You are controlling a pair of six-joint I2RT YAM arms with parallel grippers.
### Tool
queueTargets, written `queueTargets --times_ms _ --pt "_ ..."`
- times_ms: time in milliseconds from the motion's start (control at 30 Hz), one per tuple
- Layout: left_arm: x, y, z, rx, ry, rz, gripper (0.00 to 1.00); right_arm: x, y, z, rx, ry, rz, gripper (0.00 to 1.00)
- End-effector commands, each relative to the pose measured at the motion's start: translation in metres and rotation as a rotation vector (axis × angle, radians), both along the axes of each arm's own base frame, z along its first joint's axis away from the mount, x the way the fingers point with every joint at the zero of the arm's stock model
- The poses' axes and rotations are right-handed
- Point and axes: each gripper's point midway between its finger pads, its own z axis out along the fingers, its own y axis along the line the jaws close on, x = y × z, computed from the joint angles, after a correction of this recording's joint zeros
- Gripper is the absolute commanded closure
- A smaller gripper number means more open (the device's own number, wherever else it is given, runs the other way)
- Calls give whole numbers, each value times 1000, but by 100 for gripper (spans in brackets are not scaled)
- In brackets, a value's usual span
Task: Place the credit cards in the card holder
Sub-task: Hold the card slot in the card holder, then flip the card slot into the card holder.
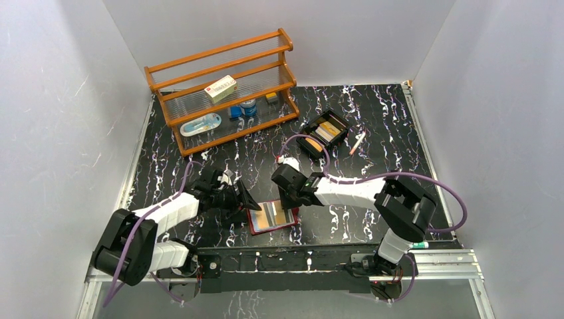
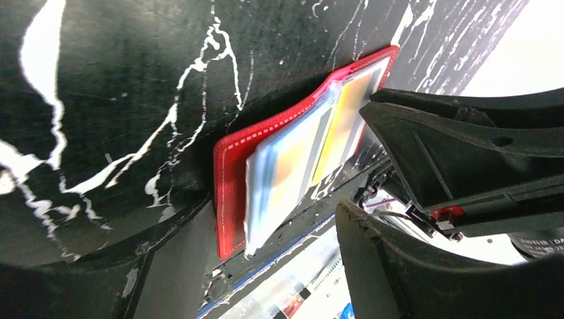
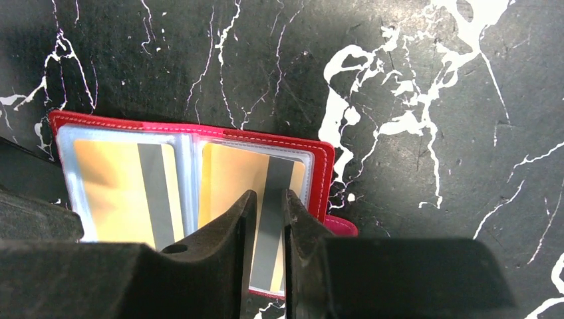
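The red card holder (image 1: 256, 224) lies open on the table near the front edge, with gold credit cards (image 3: 113, 186) inside its clear sleeves. It also shows in the left wrist view (image 2: 229, 193) and the right wrist view (image 3: 324, 166). My right gripper (image 1: 290, 201) hangs just over the holder's right half; its jaws (image 3: 267, 196) stand a narrow gap apart with nothing between them. My left gripper (image 1: 243, 199) is wide open at the holder's left edge, which lies between its fingers (image 2: 266, 266). More cards, orange (image 1: 312, 141) and white (image 1: 325, 132), lie in a black tray.
The black two-compartment tray (image 1: 338, 121) sits at the back right of centre, with a pen (image 1: 357, 143) beside it. A wooden rack (image 1: 223, 86) at the back left holds a cream box (image 1: 220, 88) and small items. White walls enclose the table.
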Motion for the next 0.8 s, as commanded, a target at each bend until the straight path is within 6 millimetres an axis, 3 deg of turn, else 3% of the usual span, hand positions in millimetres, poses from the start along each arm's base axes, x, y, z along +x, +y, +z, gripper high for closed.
queueTargets --times_ms 0,200,433,633,767 --pt "1 -15 12 -107 -30 -35 36 -13 -27 -23 -77 43 -37 72" --pt "14 -29 45 -223 -171 -33 45 -23 -26 -31 -32 79 -42 72" --pt "10 -31 32 -226 -150 -34 56 -25 -22 -29 3 80 -38 72" --pt "11 -30 31 -205 -171 -41 78 -27 -22 -30 17 84 -39 74" --pt "13 -31 35 -205 -197 -42 86 -26 -21 -28 25 82 -38 74"
